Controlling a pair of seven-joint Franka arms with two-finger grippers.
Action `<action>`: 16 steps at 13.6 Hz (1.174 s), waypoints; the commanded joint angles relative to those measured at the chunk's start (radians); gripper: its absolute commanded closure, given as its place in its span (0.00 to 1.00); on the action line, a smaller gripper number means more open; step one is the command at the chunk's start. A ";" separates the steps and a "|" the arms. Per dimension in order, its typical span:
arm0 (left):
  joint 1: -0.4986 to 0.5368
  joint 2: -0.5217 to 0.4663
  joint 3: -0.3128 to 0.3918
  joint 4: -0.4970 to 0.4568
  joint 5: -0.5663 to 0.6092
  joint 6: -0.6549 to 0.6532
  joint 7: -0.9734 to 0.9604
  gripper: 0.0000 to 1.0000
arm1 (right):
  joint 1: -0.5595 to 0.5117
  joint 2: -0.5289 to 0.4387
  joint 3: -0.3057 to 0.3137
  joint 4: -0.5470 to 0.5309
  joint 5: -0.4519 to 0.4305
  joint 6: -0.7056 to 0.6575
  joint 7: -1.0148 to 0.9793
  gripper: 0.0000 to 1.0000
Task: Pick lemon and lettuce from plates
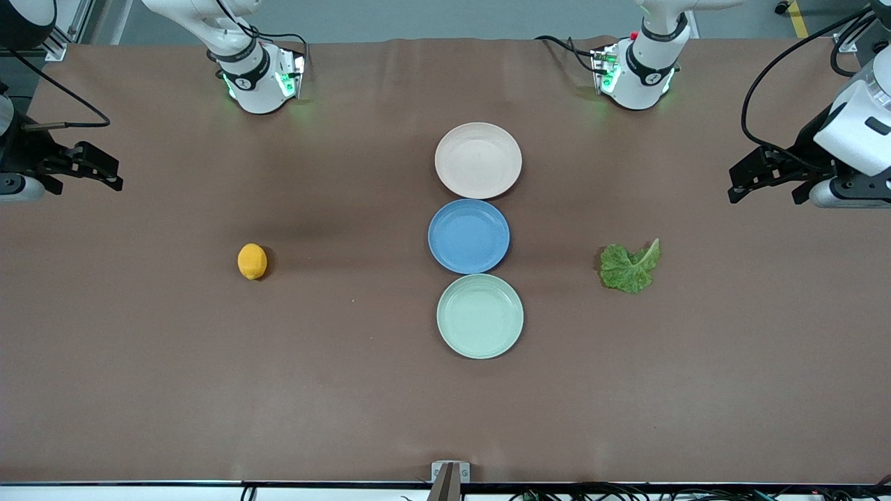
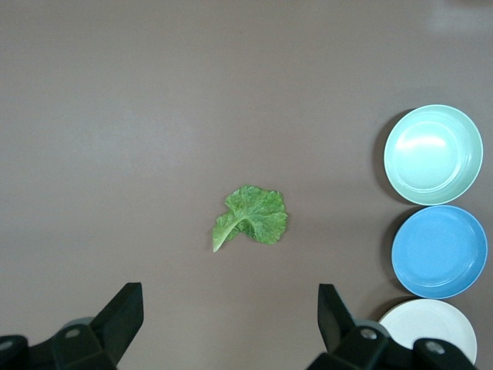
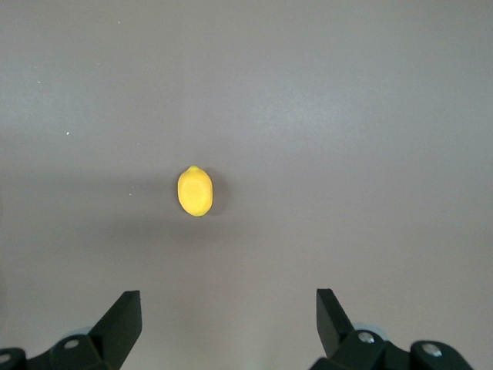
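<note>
Crinkled lettuce (image 1: 630,267) and oval lemon (image 1: 252,261) lie off plates.

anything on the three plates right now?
No. The cream plate, blue plate and mint plate are all bare. The lemon and lettuce lie on the table. Nothing covers the plates.

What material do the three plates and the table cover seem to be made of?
The beige-cream plate, blue plate and mint green plate look like matte plastic or a similar composite: plain even colour, only soft sheen. The table cover seems brown cloth or paper, dull with faint creases.
</note>
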 commanded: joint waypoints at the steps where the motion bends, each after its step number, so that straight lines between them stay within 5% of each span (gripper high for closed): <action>1: 0.000 -0.005 -0.003 0.014 0.027 -0.025 0.027 0.00 | 0.002 -0.024 0.000 -0.025 0.033 0.017 -0.008 0.00; 16: -0.002 -0.004 -0.003 0.014 0.020 -0.025 0.008 0.00 | 0.021 -0.024 -0.002 -0.027 0.038 0.011 0.001 0.00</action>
